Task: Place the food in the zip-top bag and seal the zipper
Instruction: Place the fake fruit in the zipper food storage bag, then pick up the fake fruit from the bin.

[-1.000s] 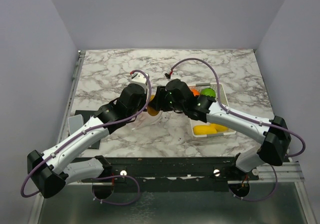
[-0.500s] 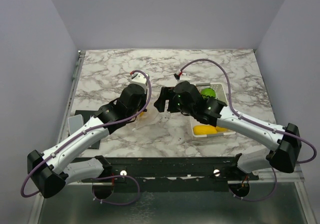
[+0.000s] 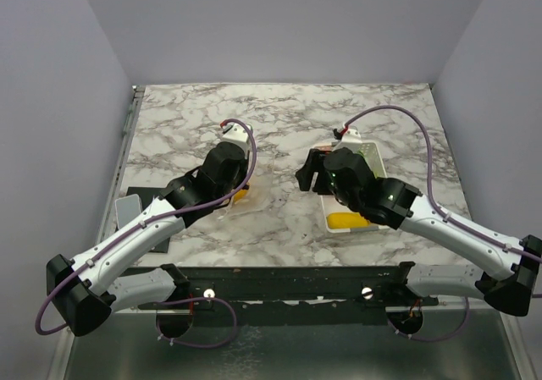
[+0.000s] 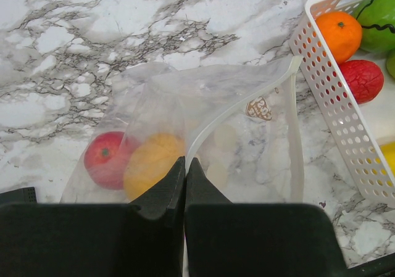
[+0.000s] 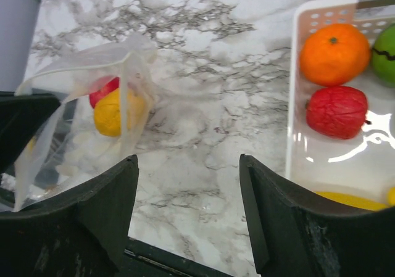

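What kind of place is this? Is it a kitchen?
Likely a robot lab bench, not a kitchen: two robot arms at a marble-look table, plain walls around it, toy fruit in a white tray.

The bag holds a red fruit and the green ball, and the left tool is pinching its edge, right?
No. The bag holds a red fruit and a yellow fruit; the green ball is in the tray, per the left wrist view. The left tool does pinch its edge.
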`<act>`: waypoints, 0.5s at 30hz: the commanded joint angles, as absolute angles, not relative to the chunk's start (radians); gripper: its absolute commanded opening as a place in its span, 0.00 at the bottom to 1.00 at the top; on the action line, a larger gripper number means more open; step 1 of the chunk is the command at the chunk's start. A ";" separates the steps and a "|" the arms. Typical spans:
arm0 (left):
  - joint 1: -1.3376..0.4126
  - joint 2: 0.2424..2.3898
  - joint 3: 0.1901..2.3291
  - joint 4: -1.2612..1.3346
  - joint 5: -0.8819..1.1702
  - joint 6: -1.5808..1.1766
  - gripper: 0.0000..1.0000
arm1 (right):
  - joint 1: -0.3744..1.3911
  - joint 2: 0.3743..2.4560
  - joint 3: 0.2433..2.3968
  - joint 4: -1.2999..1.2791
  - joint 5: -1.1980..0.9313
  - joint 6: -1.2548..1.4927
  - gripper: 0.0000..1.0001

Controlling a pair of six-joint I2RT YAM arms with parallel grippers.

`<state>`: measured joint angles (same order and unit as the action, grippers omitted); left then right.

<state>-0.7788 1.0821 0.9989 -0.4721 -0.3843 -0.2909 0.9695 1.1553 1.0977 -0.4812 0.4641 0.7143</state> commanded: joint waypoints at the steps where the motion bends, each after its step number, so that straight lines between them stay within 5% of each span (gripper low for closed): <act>1: -0.773 1.081 0.988 -0.454 -0.376 -0.284 0.00 | 0.973 1.106 1.073 -0.626 0.641 0.742 0.70; 15: -0.774 1.075 0.988 -0.454 -0.377 -0.283 0.00 | 0.743 1.109 0.938 -0.621 0.521 0.691 0.68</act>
